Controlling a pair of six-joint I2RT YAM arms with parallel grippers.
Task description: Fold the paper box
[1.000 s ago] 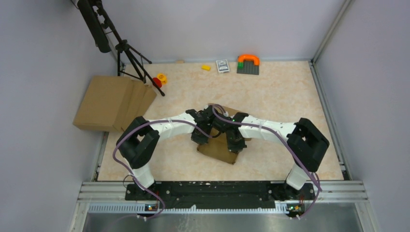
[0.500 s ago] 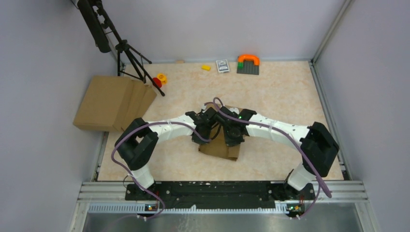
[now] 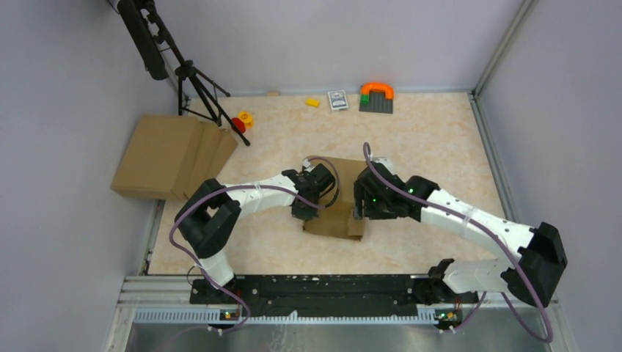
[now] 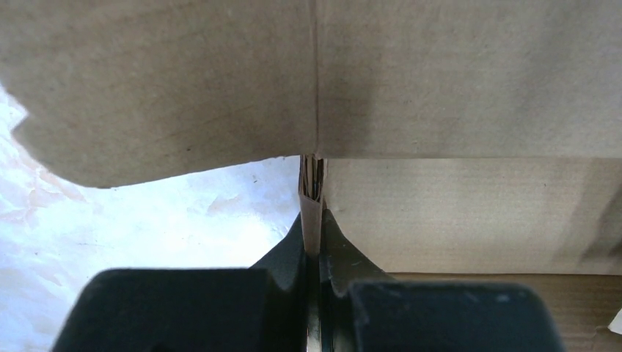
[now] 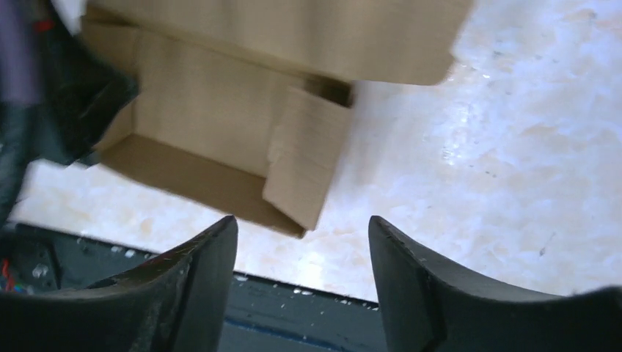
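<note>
The left pincer is clamping an upright wall of the small brown cardboard paper box, probably anchoring it at the middle of the beige marbled desk. The right pincer is hanging apart and empty over the box's right end. The flat brown cardboard pile and black tripod are standing well apart at the left, blocking nothing.

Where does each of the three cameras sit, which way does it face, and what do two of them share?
Top external: above, behind the bases, looking down on the table; left arm and right arm show.
Left wrist: looks along the left gripper, shut on a wall of the paper box.
Right wrist: looks down past the open right gripper at a box corner.
All share the box.
</note>
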